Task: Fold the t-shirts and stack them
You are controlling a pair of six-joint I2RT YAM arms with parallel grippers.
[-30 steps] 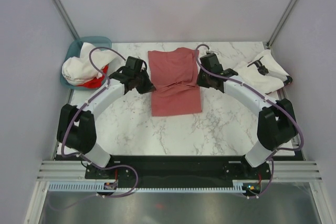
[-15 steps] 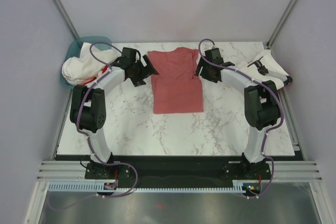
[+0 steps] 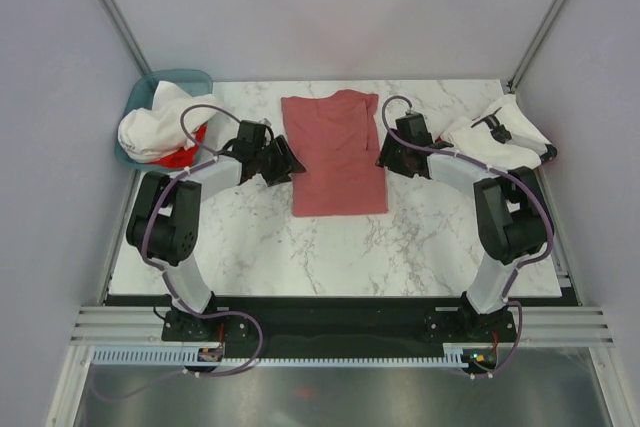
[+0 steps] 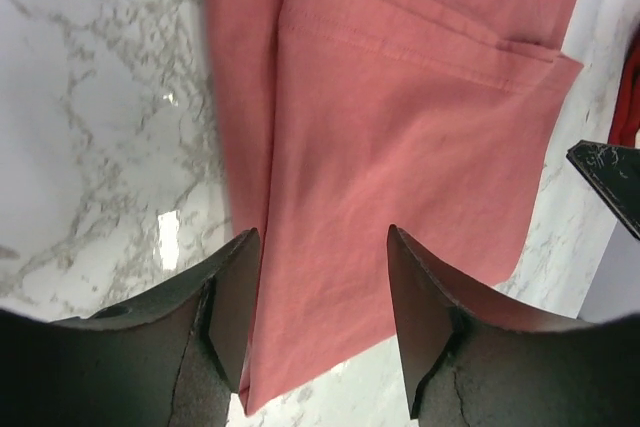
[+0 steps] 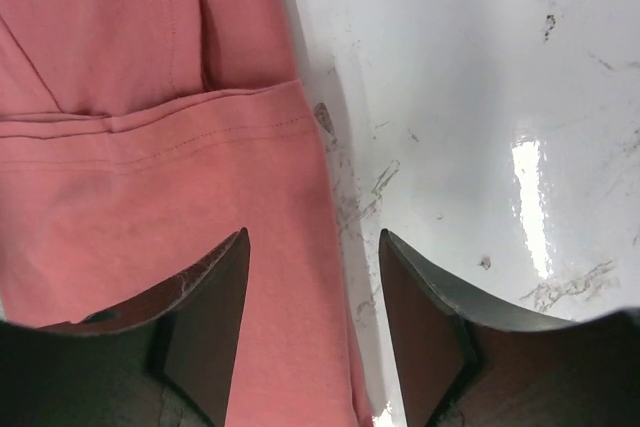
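Left fingers [image 4: 222, 297] and right fingers [image 5: 425, 337] stand apart, empty, over opposite edges of the folded salmon t-shirt [image 3: 336, 152]

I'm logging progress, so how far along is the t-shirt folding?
Done: the salmon t-shirt lies with both sides folded in. In hand: nothing; the left gripper and right gripper stand open at its edges. Left: probably its crosswise fold, plus the white t-shirt at right and the white-and-red heap in the basket.

Two white t-shirts [image 3: 150, 127], one salmon [image 3: 335, 157], one red [image 3: 183, 157], one basket [image 3: 192, 77].
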